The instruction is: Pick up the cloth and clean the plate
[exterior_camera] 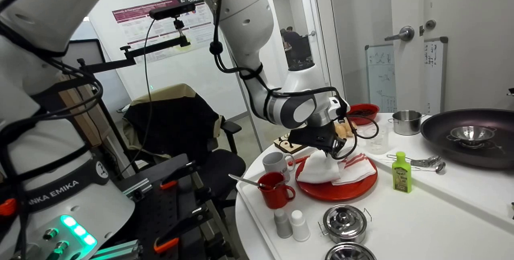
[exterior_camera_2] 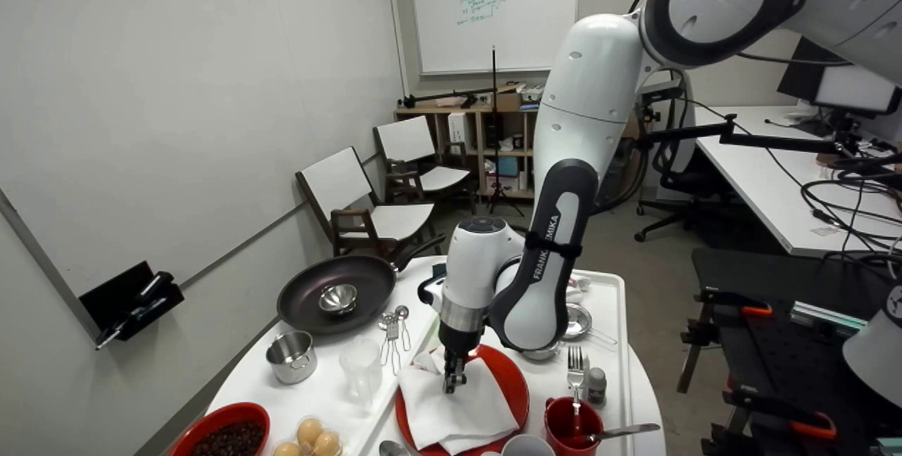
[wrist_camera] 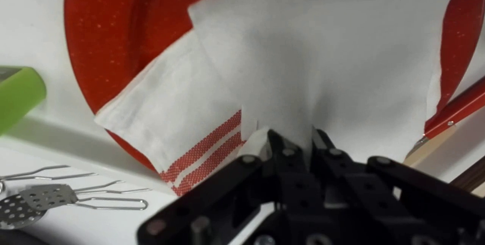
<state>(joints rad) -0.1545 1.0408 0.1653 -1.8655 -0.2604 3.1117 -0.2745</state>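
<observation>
The round red plate [exterior_camera: 333, 195] lies on the table, much of it covered by the white cloth [exterior_camera: 319, 170]. Folded and loosely spread, the cloth [wrist_camera: 363, 67] has two red stripes on one end. My gripper [wrist_camera: 293, 135] points down over the middle of the plate, and a fold of cloth rises between its fingers, which pinch it. In an exterior view the gripper [exterior_camera_2: 454, 383] reaches right into the cloth [exterior_camera_2: 451, 414]. Bare red plate [wrist_camera: 98, 52] shows along one side in the wrist view. The fingertips are clear above the plate.
Close to the plate stand a red mug [exterior_camera: 277, 197] holding cutlery, a grey mug [exterior_camera: 274, 161], two shakers [exterior_camera: 299, 228] and a lidded pot [exterior_camera: 345, 224]. A green bottle [exterior_camera: 401, 173] stands on its opposite side. Beyond are metal utensils [exterior_camera: 425, 163] and a large pan [exterior_camera: 437, 147].
</observation>
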